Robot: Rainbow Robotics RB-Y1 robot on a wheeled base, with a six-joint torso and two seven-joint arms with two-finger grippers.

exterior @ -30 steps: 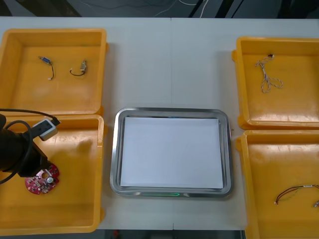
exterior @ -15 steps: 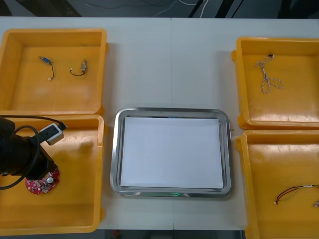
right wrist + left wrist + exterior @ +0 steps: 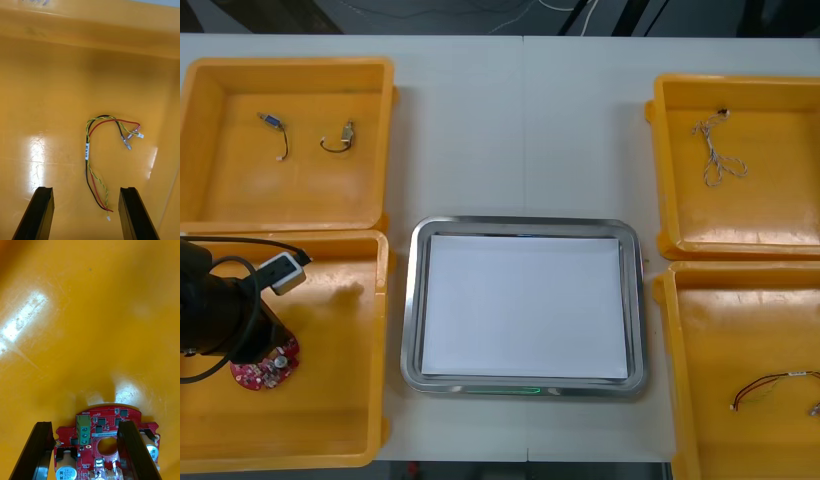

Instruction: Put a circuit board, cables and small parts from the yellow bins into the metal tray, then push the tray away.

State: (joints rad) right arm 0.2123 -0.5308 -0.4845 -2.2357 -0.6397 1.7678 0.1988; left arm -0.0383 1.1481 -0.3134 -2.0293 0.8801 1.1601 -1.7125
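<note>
left gripper (image 3: pixel 84 424): black fingers apart, over the round red circuit board (image 3: pixel 108 420). one finger stands just off the board's edge and the other is over its face, beside the centre hole; cannot tell whether either touches. the board's green terminal block (image 3: pixel 83 429) sits between the fingers.

front view: left arm (image 3: pixel 220 320) at lower left of the frame, over the near-left yellow plastic bin (image 3: pixel 330 440). the board lies flat on that bin's floor, half under the arm.

right gripper (image 3: pixel 85 189): fingers apart, nothing between them, hanging over the floor of a yellow bin. a red, yellow and black twisted cable (image 3: pixel 90 157) lies just beyond the fingertips. in the front view this cable sits at lower right of the frame, in the near-right yellow bin (image 3: pixel 700 400).

rectangular metal tray (image 3: pixel 412 300): centre of the frame, between the bins, white inside, nothing in it.

far-left yellow bin (image 3: pixel 220 200), upper left: two small metal parts (image 3: pixel 335 140) with short dark leads.

far-right yellow bin (image 3: pixel 780 230), upper right: one thin pale twisted cable (image 3: pixel 718 160).
</note>
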